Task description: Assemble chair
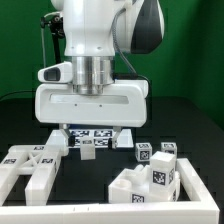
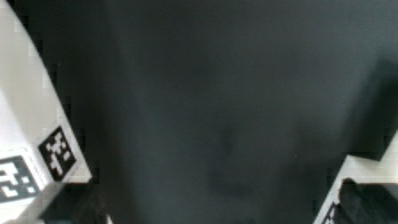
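The chair lies in loose white pieces with black-and-white tags. An X-braced panel (image 1: 30, 163) rests at the exterior view's left. Two short tagged bars (image 1: 153, 153) stand at the right, in front of them a cluster of chunky bars (image 1: 148, 185). A small white piece (image 1: 88, 150) sits just below my gripper (image 1: 97, 142). The gripper hangs low over the table's middle, open, its two fingers (image 1: 70, 138) wide apart with nothing between them. In the wrist view I see mostly dark table (image 2: 205, 110), with a tagged white piece (image 2: 39, 165) at one edge.
The marker board (image 1: 96, 131) lies behind the gripper on the black table. A low white L-shaped wall (image 1: 195, 190) runs along the front and the exterior view's right, close around the cluster of bars. A green backdrop stands behind the arm.
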